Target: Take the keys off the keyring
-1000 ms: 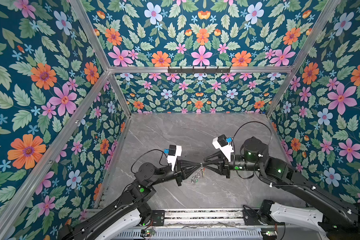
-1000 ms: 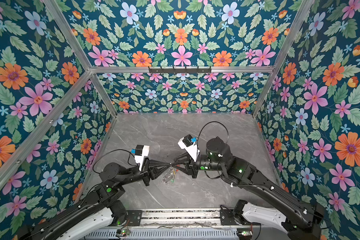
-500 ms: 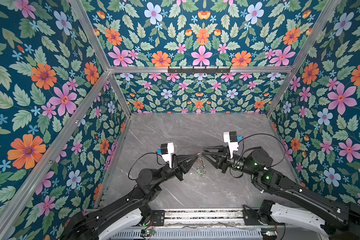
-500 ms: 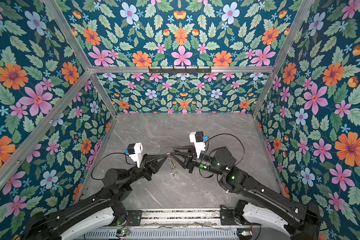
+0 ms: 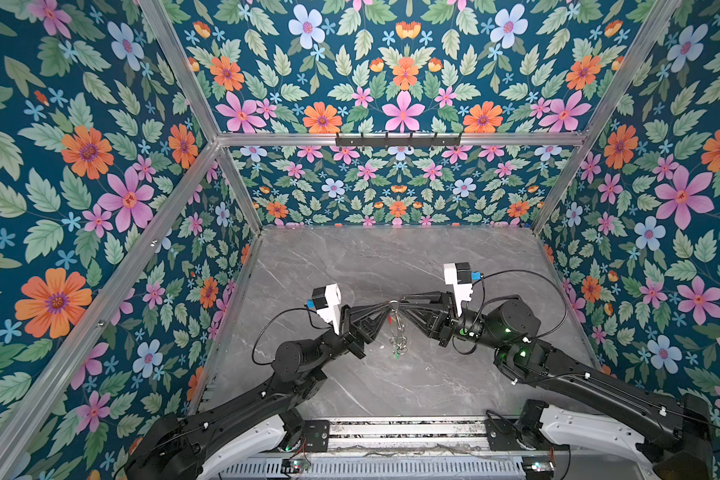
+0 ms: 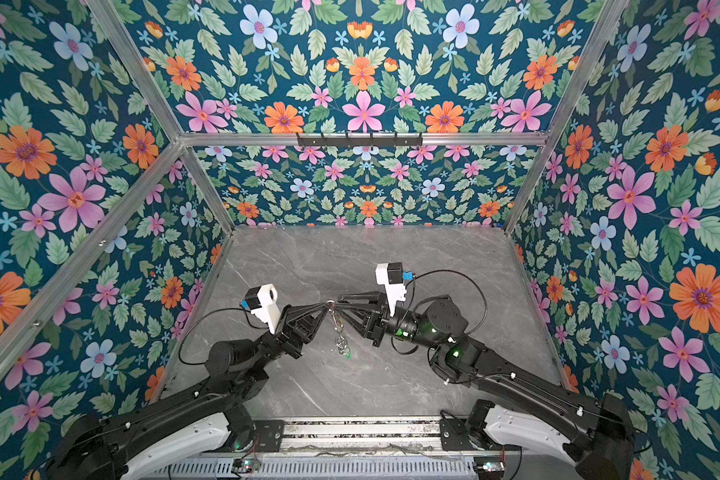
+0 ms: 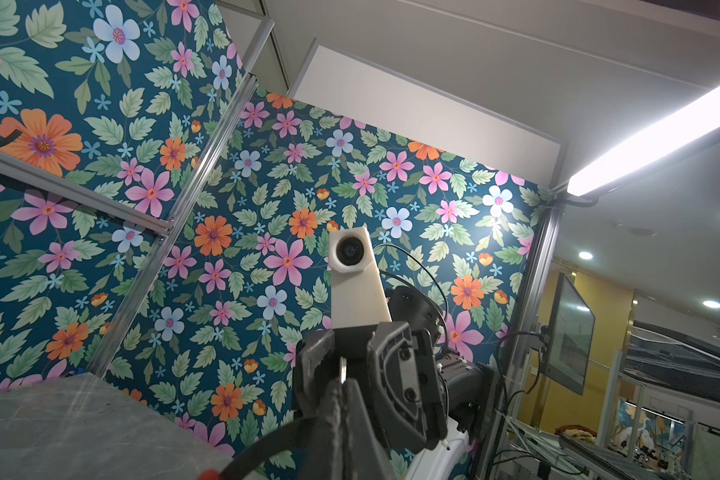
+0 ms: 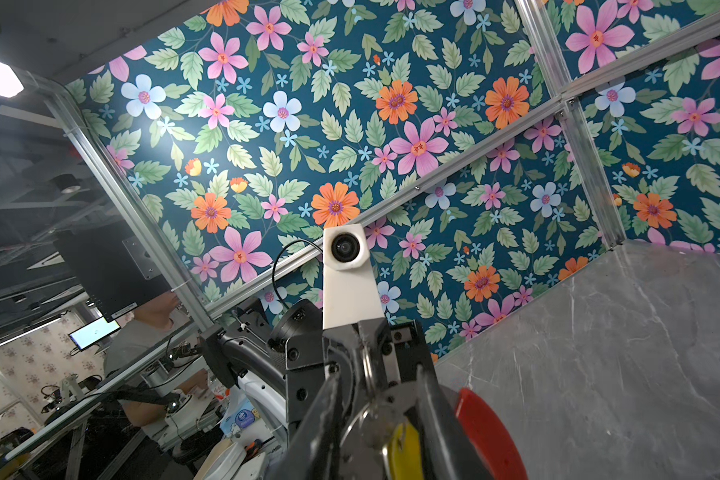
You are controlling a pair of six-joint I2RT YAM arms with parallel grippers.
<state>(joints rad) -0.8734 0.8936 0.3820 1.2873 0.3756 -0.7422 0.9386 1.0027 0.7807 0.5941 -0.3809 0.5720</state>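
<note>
Left hand (image 5: 385, 308): clamped on keyring (image 5: 396, 320), 9 o'clock side.
Right hand (image 5: 401, 305): part-closed astride it, 3 o'clock; grip unclear.
Keys (image 5: 398, 347): dangling at 6 o'clock.

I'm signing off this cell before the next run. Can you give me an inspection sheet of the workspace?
Surface: grey marble table, veined.
Job's things: keyring hangs edge-on where the two gripper tips meet; keys dangle under it, green tag lowest; yellow tag lies between the right jaws.
Clutter: nothing seen.
Grippers: left gripper shut on keyring; right gripper jaws slightly apart around the yellow tag, grip unclear.
Cables: a black cable loops from each wrist camera, apart from the keys.
Surroundings: floral walls on an aluminium frame; monitor and a person outside.
</note>
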